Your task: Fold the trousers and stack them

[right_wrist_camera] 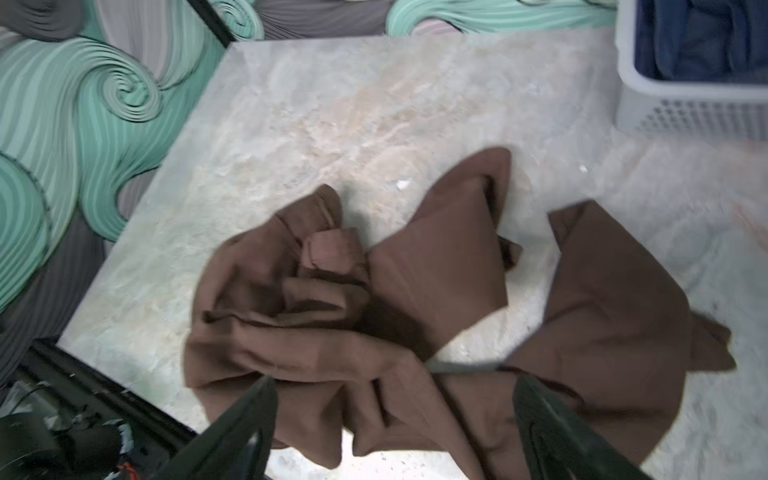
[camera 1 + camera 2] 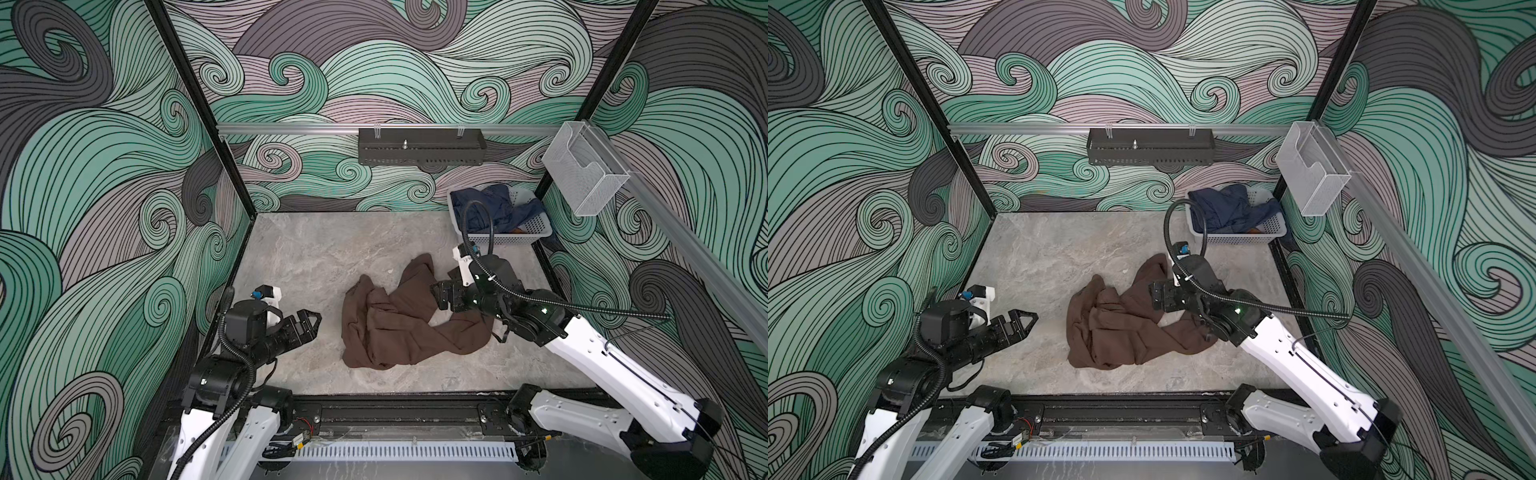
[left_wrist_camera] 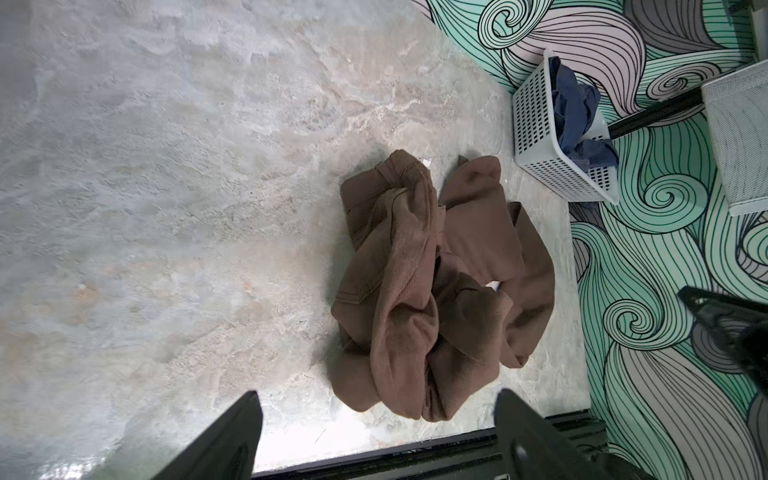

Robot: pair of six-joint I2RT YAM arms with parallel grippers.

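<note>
Ideally, the crumpled trousers are pulled flat by their edges first; the left gripper beside them and the right gripper over them are spread wide, and nothing is gripped.

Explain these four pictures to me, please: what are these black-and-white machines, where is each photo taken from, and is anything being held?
This is a two-armed robot mounted at the near edge of the table. Each arm ends in a two-fingered clamp, the end effector. Two pictures look down from overhead, side by side like a pair of eyes; the other two come from cameras on the arms' wrists. On the marbled table lie crumpled brown trousers; a white basket in the far corner holds navy garments. The left end effector sits beside the trousers, open; the right end effector hangs over them, also open. Nothing is held.
</note>
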